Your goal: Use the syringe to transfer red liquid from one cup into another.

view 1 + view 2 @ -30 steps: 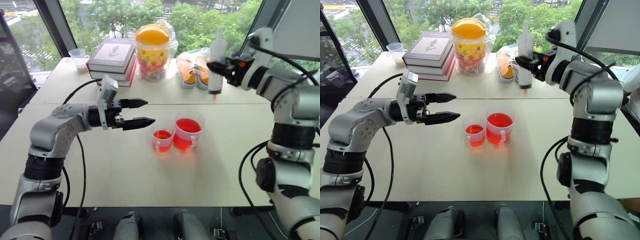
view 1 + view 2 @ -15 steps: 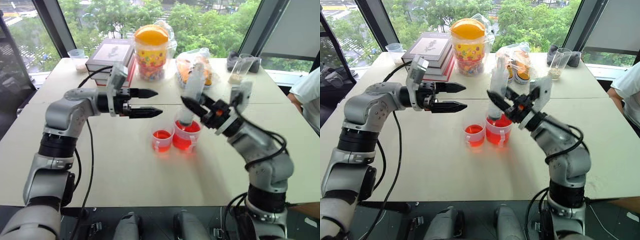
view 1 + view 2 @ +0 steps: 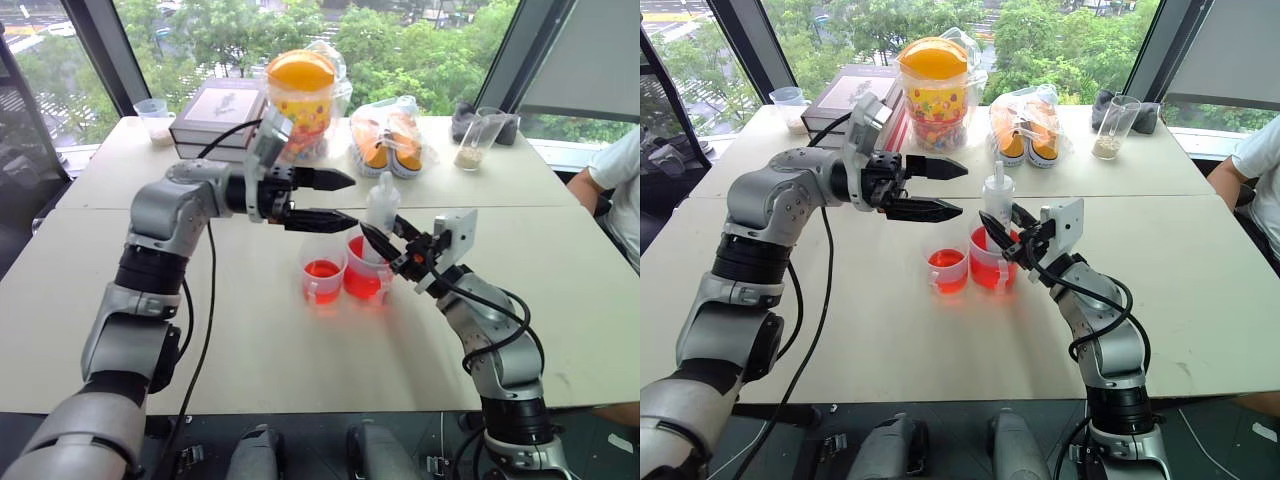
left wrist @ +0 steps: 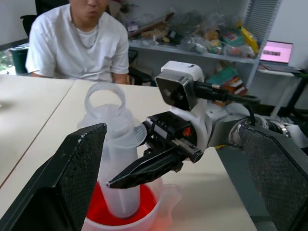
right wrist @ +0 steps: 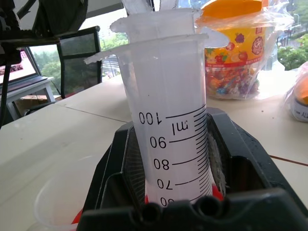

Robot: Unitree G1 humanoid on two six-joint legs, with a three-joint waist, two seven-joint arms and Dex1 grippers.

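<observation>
The left gripper (image 3: 335,198), jaws wide, hangs above the smaller cup (image 3: 324,280); reaching for the plunger ring (image 4: 105,95) off-line could tip the larger cup (image 3: 368,270). The right gripper (image 3: 388,243) clamps the syringe (image 3: 380,215), upright in that cup; its tip hides under red liquid (image 4: 120,216)

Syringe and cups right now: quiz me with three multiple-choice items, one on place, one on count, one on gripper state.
1. Where is the syringe's lower end?
A. in the taller cup
B. in the shorter cup
C. flat on the table

2. How many cups hold red liquid?
A. one
B. two
C. three

3. How is the left gripper?
A. shut on the syringe
B. open, holding nothing
C. shut on a cup

Key: 1 A, the barrel stands upright in the taller cup, clamped by the right gripper; 2 B, taller cup plus shorter cup; 3 B, its fingers are spread beside the plunger.
</observation>
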